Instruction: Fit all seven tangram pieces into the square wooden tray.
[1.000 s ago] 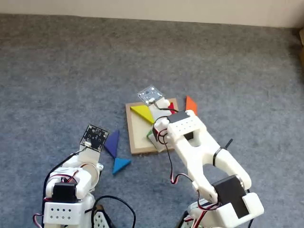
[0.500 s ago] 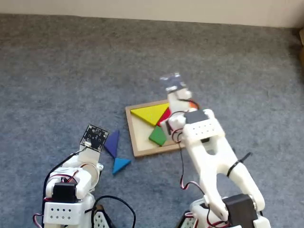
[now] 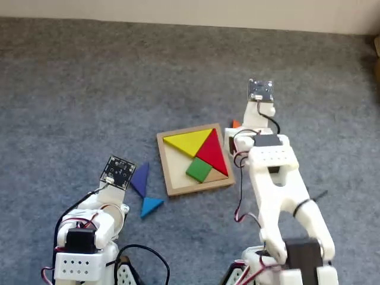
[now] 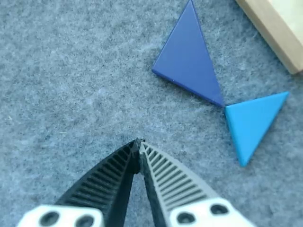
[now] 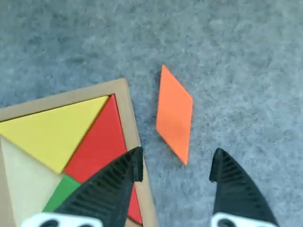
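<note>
The square wooden tray (image 3: 165, 167) lies mid-table and holds a yellow triangle (image 3: 189, 142), a red triangle (image 3: 212, 152) and a green square (image 3: 199, 170). An orange parallelogram (image 5: 174, 114) lies on the carpet just beyond the tray's right side, partly hidden by the arm in the high view (image 3: 236, 124). My right gripper (image 5: 176, 159) is open above it, fingers either side of its near end. A dark blue triangle (image 4: 188, 59) and a light blue triangle (image 4: 252, 122) lie left of the tray, tips touching. My left gripper (image 4: 139, 143) is shut, short of them.
Grey carpet covers the whole table. The tray's rim (image 5: 128, 111) runs close beside the orange piece. Open carpet stretches behind and to both sides of the tray. A pale wall edge (image 3: 190, 15) bounds the far side.
The right arm has swung from over the tray to its right side, uncovering the yellow, red and green pieces. The left arm has stayed still.
</note>
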Tool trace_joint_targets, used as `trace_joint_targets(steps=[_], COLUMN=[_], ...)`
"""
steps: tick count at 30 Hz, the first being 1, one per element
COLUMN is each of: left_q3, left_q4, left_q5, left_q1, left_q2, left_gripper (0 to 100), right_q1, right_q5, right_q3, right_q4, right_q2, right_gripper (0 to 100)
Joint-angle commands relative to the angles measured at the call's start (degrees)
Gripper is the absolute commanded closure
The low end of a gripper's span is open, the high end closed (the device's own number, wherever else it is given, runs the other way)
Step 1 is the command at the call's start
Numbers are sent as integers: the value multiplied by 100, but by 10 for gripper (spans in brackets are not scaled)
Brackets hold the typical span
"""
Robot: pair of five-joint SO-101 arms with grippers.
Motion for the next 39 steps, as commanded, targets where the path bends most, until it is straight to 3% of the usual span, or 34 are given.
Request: trace_joint_targets(steps=[1, 12, 18, 24, 33, 39], left_q3=[110, 110, 110, 110, 110, 110], left_q4=[26, 26, 26, 26, 26, 26], left_q5=[-70, -70, -70, -70, -70, -70], left_q1=[-48, -48, -48, -48, -48, -48], left_q2=[-286, -286, -286, -286, -286, -286], left_gripper=[993, 993, 993, 993, 993, 993], right_q1=[75, 84, 101, 145, 215, -532], right_q5=[-44, -44, -9, 0, 0, 0], right_q3=[-734, -1842, -1877, -1877, -1569, -681], right_q4=[-224, -215, -215, -207, 760, 804], right_q2=[664, 2501, 2545, 2510, 769, -409], right_gripper=[763, 773, 954, 968, 968, 968])
